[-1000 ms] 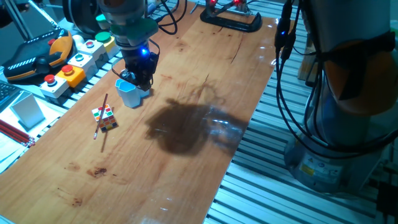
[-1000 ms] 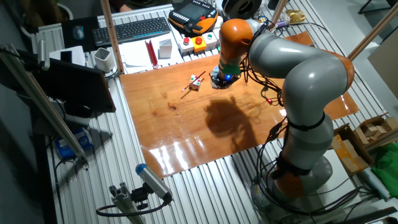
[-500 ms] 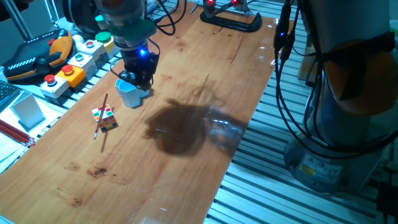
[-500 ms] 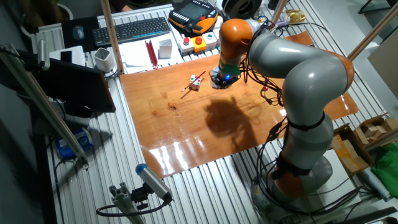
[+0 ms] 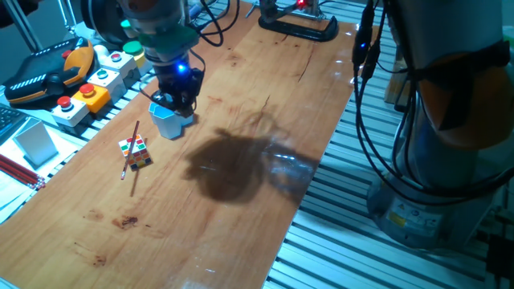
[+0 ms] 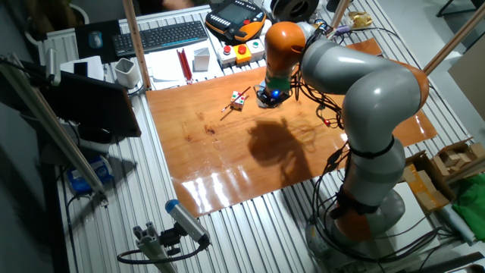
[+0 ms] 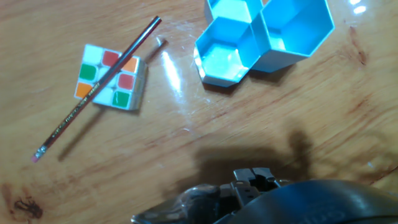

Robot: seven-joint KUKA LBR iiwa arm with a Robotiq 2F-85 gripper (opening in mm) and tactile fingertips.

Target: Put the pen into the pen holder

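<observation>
Hand view shows the pen (image 7: 96, 90) lying across the top of the little coloured cube (image 7: 110, 77), both ends sticking out in the air, clear of the worktop (image 7: 186, 149). The cube props it up, and it lies level. The pen holder (image 7: 261, 37) stands just beside it, open ends up, with nothing inside. The gripper (image 5: 178, 96) hangs over the holder in one fixed view. Its fingers are shut. It holds nothing. I think it must go to the pen next.
</observation>
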